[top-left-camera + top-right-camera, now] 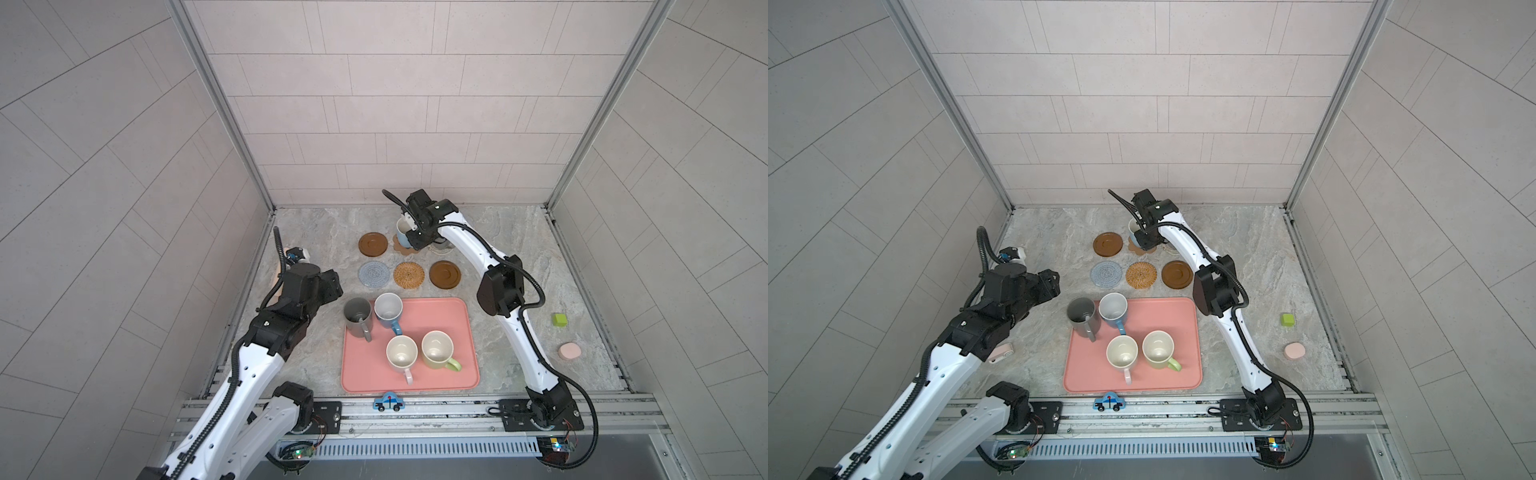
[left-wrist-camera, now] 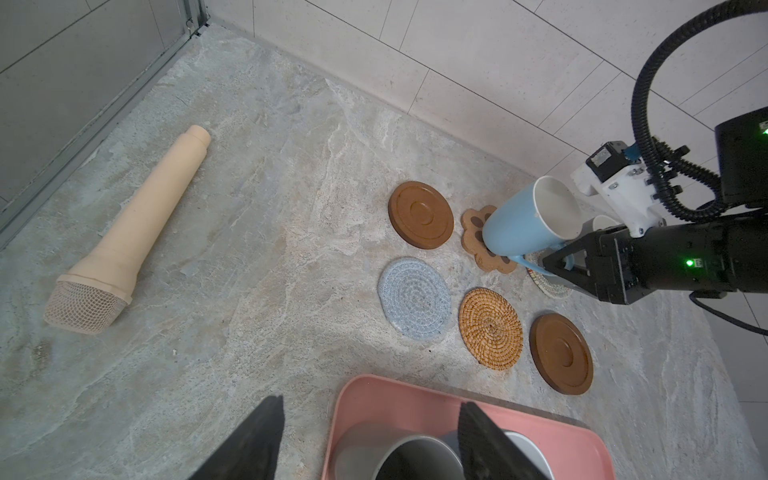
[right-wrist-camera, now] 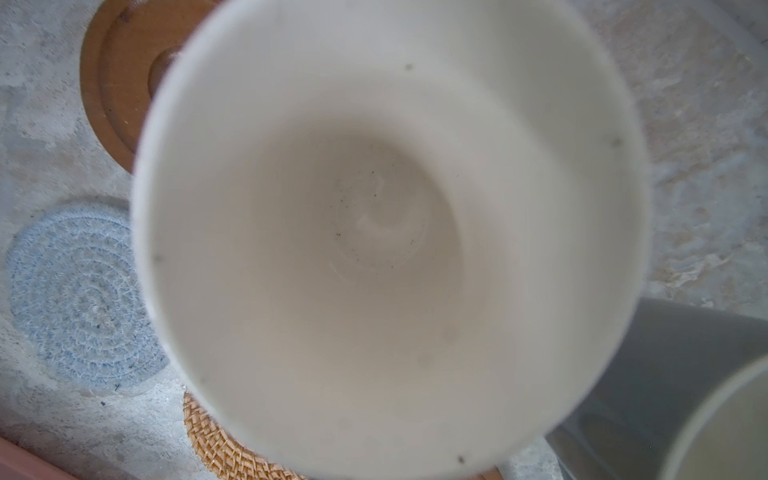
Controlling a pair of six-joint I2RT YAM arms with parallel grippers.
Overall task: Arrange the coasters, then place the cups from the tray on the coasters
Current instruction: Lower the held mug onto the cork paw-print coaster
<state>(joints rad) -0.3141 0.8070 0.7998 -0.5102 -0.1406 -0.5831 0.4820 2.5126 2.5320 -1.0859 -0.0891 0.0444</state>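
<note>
**Right fingers** (image 2: 579, 251): clenching on the handle of the light blue ceramic mug (image 2: 525, 218). The mug is tilting, mouth tipping toward the right arm's wrist, with its base over the tan paw-print cork coaster (image 2: 478, 232). Whether the base is touching cannot be told. Just beside it, the short grey mug (image 1: 441, 246) is standing on the cream woven round coaster (image 2: 555, 286).

**Left fingers** (image 2: 257, 436): spreading wide and grasping nothing. They are hovering above the taller dark grey mug (image 1: 357, 318), which is standing in the far left corner of the salmon-pink rounded tray (image 1: 436, 382).

**Also standing on the tray:** second blue mug (image 1: 388, 309), pink-handled mug (image 1: 402, 353) and yellow-green mug (image 1: 438, 351).

**Bare coasters:**
- The first dark brown disc (image 1: 373, 244) is lying beside the paw-print coaster.
- The grey-blue woven round (image 1: 374, 274), golden rattan round (image 1: 409, 274) and second dark brown disc (image 1: 445, 274) are lying in a row just beyond the tray's far rim, apart from it.

**Room:** bare marbled worktop (image 1: 511, 249) is stretching right of the right arm. A green block (image 1: 560, 320) and a small pink disc (image 1: 569, 351) are sitting near that edge. A peach toy microphone (image 2: 124, 237) is lying near the left wall.
</note>
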